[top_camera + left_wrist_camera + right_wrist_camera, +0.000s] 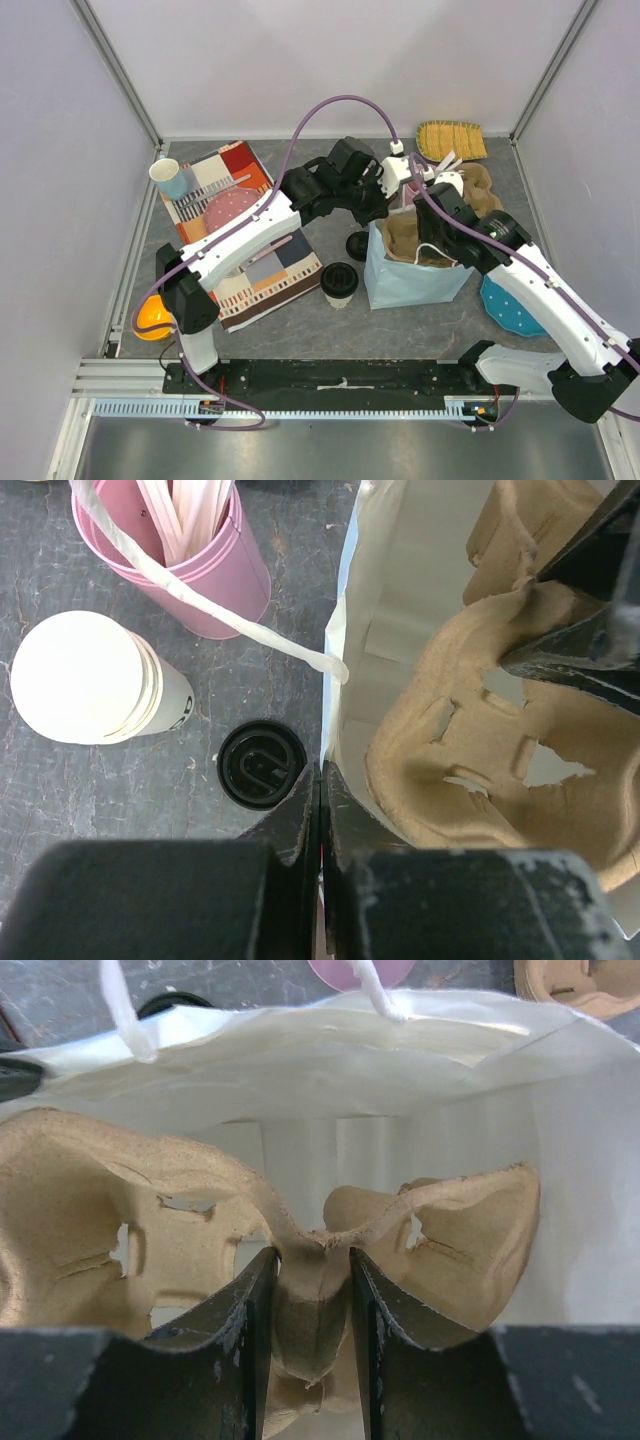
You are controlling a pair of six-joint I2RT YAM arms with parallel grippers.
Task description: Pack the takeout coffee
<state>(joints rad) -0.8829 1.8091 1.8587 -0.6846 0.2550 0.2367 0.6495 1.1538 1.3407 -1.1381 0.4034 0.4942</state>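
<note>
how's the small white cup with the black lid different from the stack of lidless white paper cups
The small white paper cup with a round black plastic lid is capped; the stack of lidless white paper cups has no lid. The lidded cup is a single cup; the stack shows several nested rims. The lidded cup stands in front of the light-blue paper bag; the stack stands behind it. Both are white paper, upright on the table.

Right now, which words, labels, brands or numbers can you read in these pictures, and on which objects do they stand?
No text can be read anywhere.
Stack of white cups: a small dark mark on the side, too blurred to read.
Loose black lid: only moulded shapes, no letters legible.
</note>
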